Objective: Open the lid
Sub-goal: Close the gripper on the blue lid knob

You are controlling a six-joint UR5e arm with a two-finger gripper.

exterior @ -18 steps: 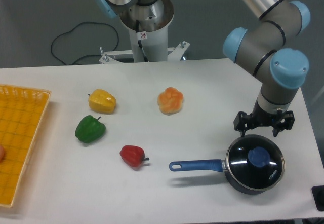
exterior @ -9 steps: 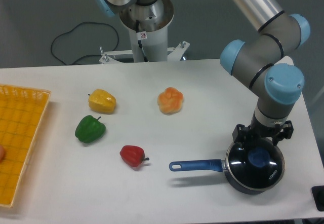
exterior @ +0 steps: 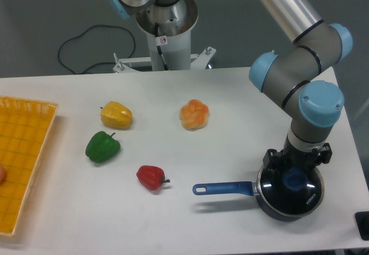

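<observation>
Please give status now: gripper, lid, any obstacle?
Gripper low over blue centre knob, jaws state unclear. Round clear glass lid seated on dark blue-handled saucepan. Nothing blocking; peppers far left.

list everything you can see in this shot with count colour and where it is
lid: 1, clear glass with blue knob, on the saucepan at right front
saucepan: 1, dark with blue handle pointing left, right front of table
yellow pepper: 1, yellow, left of centre
green pepper: 1, green, in front of the yellow one
red pepper: 1, red, centre front
orange pepper: 1, orange, centre
basket: 1, yellow, left edge
cable: 1, black, behind table
table: 1, white
gripper: 1, black, over the lid knob; open or shut unclear
</observation>
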